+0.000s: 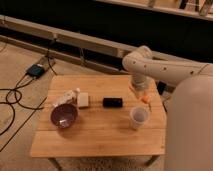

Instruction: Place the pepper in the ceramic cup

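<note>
The white ceramic cup (139, 117) stands upright near the right edge of the wooden table (100, 132). My gripper (143, 96) hangs just above it, at the end of the white arm that reaches in from the right. It is shut on the pepper (146, 101), a small orange-red piece that sticks out below the fingers, right over the cup's rim. The pepper's upper part is hidden in the gripper.
A dark purple bowl (64, 115) sits at the table's left front. Behind it lie a pale packet (65, 97) and a small white box (83, 100). A black oblong object (113, 102) lies mid-table, left of the cup. Cables and a black box (37, 70) are on the floor.
</note>
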You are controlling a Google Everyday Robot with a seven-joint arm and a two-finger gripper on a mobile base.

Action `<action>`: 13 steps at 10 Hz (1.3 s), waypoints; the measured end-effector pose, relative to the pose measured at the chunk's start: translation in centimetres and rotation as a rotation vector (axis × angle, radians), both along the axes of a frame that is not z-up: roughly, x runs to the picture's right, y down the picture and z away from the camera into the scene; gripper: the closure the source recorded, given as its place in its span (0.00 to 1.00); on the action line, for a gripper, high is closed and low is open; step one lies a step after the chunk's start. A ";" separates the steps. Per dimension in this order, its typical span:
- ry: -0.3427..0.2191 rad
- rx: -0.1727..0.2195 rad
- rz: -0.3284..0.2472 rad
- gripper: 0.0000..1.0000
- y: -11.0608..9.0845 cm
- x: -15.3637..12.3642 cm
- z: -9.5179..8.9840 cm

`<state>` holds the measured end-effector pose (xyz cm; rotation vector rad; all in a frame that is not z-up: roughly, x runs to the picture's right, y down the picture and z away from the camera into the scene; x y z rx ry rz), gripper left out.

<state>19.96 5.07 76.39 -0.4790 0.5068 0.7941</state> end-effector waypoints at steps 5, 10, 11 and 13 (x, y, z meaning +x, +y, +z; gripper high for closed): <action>-0.020 0.153 0.058 1.00 -0.7 -3.1 -5.5; -0.125 0.220 0.120 1.00 2.2 -2.9 -5.1; -0.155 0.241 0.152 1.00 2.9 -2.2 -4.4; -0.200 0.263 0.192 1.00 3.7 -1.4 -3.2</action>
